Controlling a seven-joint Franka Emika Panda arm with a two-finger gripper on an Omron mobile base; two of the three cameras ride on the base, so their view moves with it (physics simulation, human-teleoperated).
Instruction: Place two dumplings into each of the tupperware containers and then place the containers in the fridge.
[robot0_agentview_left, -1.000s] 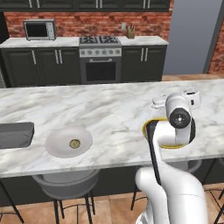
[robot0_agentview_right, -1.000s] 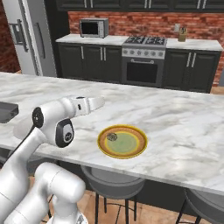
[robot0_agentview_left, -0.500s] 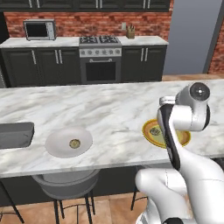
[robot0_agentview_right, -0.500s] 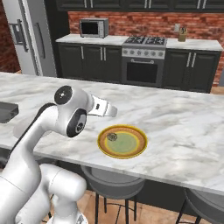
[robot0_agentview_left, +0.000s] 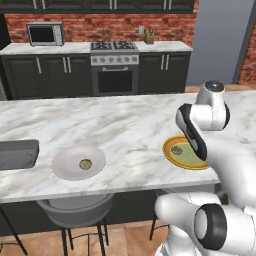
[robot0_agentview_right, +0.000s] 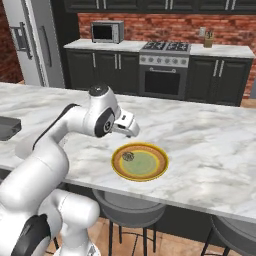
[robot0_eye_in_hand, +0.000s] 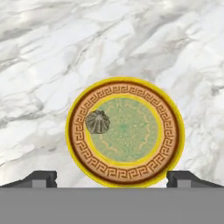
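Observation:
One dumpling (robot0_eye_in_hand: 97, 121), a small tan-olive lump, lies on the left part of the yellow-rimmed plate (robot0_eye_in_hand: 124, 179). My gripper (robot0_eye_in_hand: 112, 178) hangs open above this plate, its tips wide apart and nothing between them. In the right base view the gripper (robot0_agentview_right: 130, 131) hovers just behind the plate's far left rim, above the dumpling (robot0_agentview_right: 128, 156). Another dumpling (robot0_agentview_left: 85, 163) rests on the round white plate (robot0_agentview_left: 67, 167). A grey tupperware container (robot0_agentview_left: 17, 154) sits at the counter's left end. The fridge (robot0_agentview_right: 30, 40) stands at the back left.
The marble island counter (robot0_agentview_left: 115, 125) stretches wide, with bare room behind both plates. Stools (robot0_agentview_right: 127, 205) stand under its near edge. A stove (robot0_agentview_left: 114, 65) and microwave (robot0_agentview_left: 45, 34) line the far wall.
The arm has swung right and lifted its elbow. The open hand has come from left of the yellow-rimmed plate to above it. Plates and dumplings have stayed put.

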